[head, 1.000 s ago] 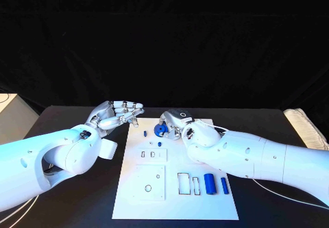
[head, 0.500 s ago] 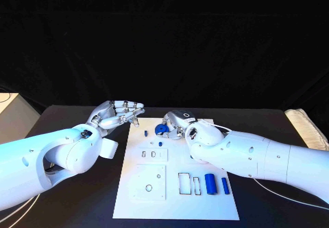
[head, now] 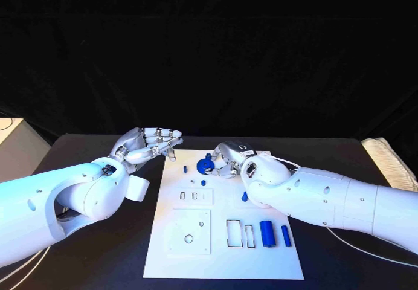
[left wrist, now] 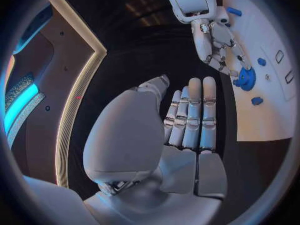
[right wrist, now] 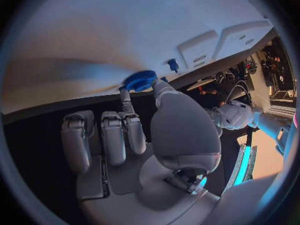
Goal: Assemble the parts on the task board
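The white task board (head: 222,241) lies in the middle of the black table. At its far end my right hand (head: 228,161) pinches a blue gear (head: 206,164) between thumb and a finger, just above the board; the right wrist view shows the gear (right wrist: 140,80) at the fingertips of this hand (right wrist: 134,135). Two small blue pegs (head: 185,170) (head: 203,182) stand on the board near the gear. My left hand (head: 150,145) hovers off the board's far left corner, fingers bent, holding nothing. The left wrist view shows the left hand (left wrist: 187,127), the right hand (left wrist: 215,40) and the gear (left wrist: 245,78).
Two blue cylinders (head: 266,233) (head: 286,235) lie at the board's near right, beside rectangular slots (head: 234,233). Another small blue piece (head: 244,196) peeks out beside my right forearm. A square plate with holes (head: 190,232) sits at the near left. Black table surrounds the board.
My right hand has shifted slightly to the right and a touch nearer with the gear still pinched. The left hand has barely moved.
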Robot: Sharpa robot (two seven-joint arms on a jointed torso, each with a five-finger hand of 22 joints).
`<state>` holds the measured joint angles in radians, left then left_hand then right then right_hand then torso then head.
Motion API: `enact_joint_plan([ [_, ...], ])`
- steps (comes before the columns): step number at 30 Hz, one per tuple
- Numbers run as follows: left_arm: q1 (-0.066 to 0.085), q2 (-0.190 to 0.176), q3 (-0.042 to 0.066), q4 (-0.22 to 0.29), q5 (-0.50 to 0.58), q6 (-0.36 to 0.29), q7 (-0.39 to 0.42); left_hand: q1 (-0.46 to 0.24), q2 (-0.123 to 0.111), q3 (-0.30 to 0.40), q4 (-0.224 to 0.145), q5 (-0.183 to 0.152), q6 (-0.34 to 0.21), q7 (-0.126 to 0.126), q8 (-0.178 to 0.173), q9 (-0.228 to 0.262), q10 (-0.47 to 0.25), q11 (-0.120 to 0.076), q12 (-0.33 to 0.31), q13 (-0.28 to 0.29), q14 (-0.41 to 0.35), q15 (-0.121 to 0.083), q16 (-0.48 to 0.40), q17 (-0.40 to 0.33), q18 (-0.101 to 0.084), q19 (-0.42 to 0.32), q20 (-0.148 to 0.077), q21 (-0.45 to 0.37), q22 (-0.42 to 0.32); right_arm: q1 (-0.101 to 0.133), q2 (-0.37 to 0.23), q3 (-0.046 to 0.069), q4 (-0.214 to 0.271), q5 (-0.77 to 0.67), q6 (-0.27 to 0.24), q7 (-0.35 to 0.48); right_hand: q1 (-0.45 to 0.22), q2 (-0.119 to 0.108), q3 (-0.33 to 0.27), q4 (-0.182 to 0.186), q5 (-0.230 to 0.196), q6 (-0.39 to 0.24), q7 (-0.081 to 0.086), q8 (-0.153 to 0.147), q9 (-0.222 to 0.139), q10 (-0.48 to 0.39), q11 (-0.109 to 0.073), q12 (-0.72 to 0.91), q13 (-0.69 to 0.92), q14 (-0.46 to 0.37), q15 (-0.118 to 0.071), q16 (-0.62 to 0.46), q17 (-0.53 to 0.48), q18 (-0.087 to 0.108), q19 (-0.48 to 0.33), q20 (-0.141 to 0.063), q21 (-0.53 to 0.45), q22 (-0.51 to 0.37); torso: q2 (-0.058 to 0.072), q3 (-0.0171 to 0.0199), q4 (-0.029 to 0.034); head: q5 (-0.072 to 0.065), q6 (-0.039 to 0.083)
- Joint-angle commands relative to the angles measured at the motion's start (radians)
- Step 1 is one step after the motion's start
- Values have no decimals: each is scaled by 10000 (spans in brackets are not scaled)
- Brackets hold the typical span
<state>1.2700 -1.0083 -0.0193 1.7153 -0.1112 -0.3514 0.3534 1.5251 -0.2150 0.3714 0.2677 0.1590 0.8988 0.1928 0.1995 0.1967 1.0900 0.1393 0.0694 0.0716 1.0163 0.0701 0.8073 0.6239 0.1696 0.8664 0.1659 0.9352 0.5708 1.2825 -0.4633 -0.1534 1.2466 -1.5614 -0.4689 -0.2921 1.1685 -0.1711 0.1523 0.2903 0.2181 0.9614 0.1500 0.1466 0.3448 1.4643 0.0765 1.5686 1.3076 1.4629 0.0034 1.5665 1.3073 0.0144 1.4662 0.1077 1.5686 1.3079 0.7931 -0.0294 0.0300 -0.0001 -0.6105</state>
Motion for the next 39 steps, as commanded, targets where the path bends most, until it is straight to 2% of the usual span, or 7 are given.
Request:
enact_joint_plan([
  [1, 10, -1, 6, 0, -32, 79, 38, 33, 20, 46, -7, -66, -74, 9, -20, 10, -81, -2, -61, -9, -53, 5, 33, -12, 130, -71, 26, 62, 8, 1, -203, 2, 228, -70, -588, 24, 14, -1, 114, -13, 17, 78, -7, 47, -7, 1065, -61, 22, 2632, 1079, -26, 43, 2635, -144, 1046, 3, 22, 2629, -8, 3, -13, -5, 27],
  [10, 9, -20, 5, -39, -32, 93, 45, 34, 19, 50, -10, -65, -88, 14, -27, 10, -103, 3, -64, -12, -65, 9, 32, -17, 129, -81, 29, 74, 16, 179, -1495, 83, 1434, 548, -1486, 494, 409, -127, 300, -57, 9, 82, -21, 33, -27, 1065, -80, 22, 2632, 1079, -61, 43, 2635, -144, 1046, -38, 22, 2629, -57, 18, -92, -52, 79],
  [18, 6, -1, 2, -66, -31, 147, 73, 33, 18, 51, -11, -66, -96, 17, -30, 10, -115, 7, -64, -13, -72, 12, 33, -20, 128, -89, 32, 82, 21, 599, -3358, 128, 2321, 3272, -389, 2096, 1959, -390, 725, -524, -13, -70, 71, -100, -121, 997, -8, -51, 2563, 1079, -25, 43, 2635, -144, 1046, -20, 22, 2629, -152, 35, -248, -127, 74],
  [22, 3, 26, -3, -95, -31, 178, 82, 32, 18, 52, -11, -66, -95, 17, -30, 11, -115, 7, -61, -13, -74, 13, 33, -21, 128, -92, 33, 85, 23, 680, -4106, 127, 2293, 3842, 156, 2725, 2342, -548, 779, -710, -20, -116, 72, -149, -156, 960, -3, -91, 2527, 1079, -16, 43, 2635, -144, 1046, -4, 22, 2629, -196, 53, -314, -190, 82],
  [27, 0, 66, -11, -146, -30, 227, 78, 32, 18, 52, -11, -66, -95, 17, -30, 11, -115, 7, -61, -13, -74, 13, 33, -21, 128, -92, 33, 85, 23, 609, -4704, 95, 2119, 3745, 167, 3116, 2637, -568, 888, -857, -17, -71, 90, -149, -169, 1016, 0, -31, 2583, 1079, 1, 43, 2635, -144, 1046, 5, 22, 2629, -202, 105, -348, -201, 92],
  [33, -3, 117, -21, -221, -30, 250, 75, 29, 19, 53, -11, -67, -90, 18, -27, 14, -110, 6, -54, -11, -77, 14, 36, -23, 128, -98, 35, 91, 26, 462, -4827, 56, 1691, 3511, 232, 3324, 2690, -620, 889, -893, -23, -97, 94, -172, -182, 1011, 9, -37, 2578, 1079, 8, 43, 2635, -144, 1046, 12, 22, 2629, -202, 140, -387, -182, 110],
  [39, -7, 158, -26, -277, -30, 253, 77, 28, 19, 54, -11, -67, -85, 22, -24, 16, -105, 7, -49, -9, -79, 15, 38, -24, 128, -102, 36, 96, 30, 286, -4677, 39, 1484, 3405, 203, 3417, 2761, -635, 913, -931, -19, -108, 99, -187, -192, 1034, 13, -12, 2601, 1079, 10, 43, 2635, -144, 1046, 16, 22, 2629, -173, 169, -360, -179, 90],
])
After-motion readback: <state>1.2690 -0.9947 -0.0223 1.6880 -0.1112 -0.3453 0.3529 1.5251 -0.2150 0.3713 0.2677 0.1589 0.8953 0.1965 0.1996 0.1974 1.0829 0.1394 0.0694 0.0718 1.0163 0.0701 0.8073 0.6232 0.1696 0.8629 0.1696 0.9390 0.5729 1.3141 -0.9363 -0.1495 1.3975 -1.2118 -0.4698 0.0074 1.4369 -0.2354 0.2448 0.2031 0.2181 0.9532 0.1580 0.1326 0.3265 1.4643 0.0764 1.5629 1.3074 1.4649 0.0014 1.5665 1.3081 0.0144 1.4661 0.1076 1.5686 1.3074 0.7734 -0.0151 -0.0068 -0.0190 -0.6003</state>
